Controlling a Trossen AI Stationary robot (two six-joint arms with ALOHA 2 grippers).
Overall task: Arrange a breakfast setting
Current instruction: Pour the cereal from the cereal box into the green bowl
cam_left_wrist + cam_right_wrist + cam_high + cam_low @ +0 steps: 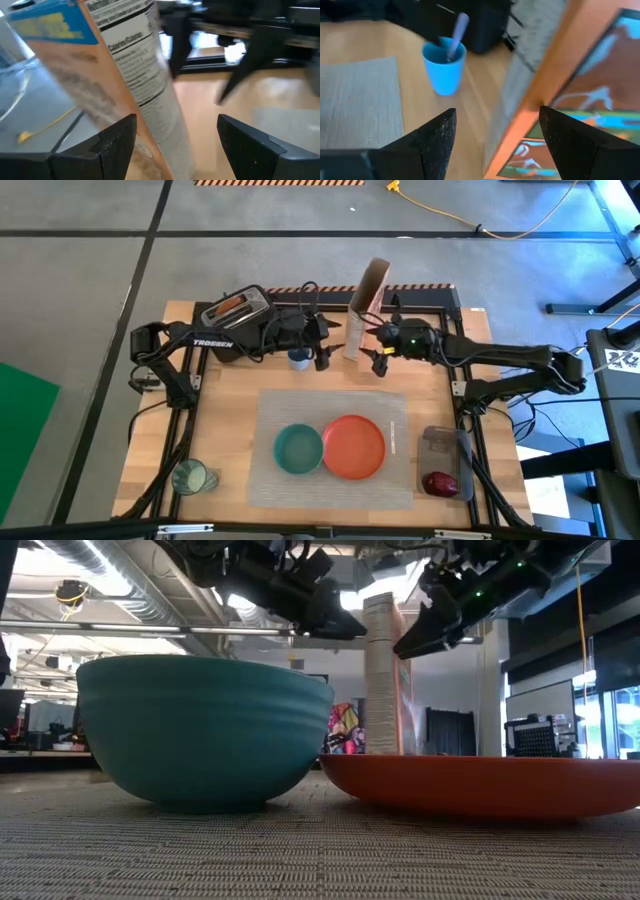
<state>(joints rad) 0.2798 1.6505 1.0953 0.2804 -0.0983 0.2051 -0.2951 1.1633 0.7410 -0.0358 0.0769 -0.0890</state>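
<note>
Both hands at tabletop rear flanking upright cereal box (365, 310): left hand (322, 345), right hand (381, 350), jaws wide, empty. Bowl (298, 448), plate (353, 446) on placemat (300, 405). Likely step: fetching box. Next: close squarely on box faces.

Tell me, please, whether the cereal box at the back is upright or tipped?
Upright: the cereal box stands on end, rising as a vertical column between both grippers in the low view.

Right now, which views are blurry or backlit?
Left wrist view: the cereal box is smeared by blur, its label only partly legible. Right wrist view: the blue cup is soft and the box beside it blurred. Low view: bright ceiling light leaves both arms as dark silhouettes; the teal bowl is evenly lit. High view: sharp.
</note>
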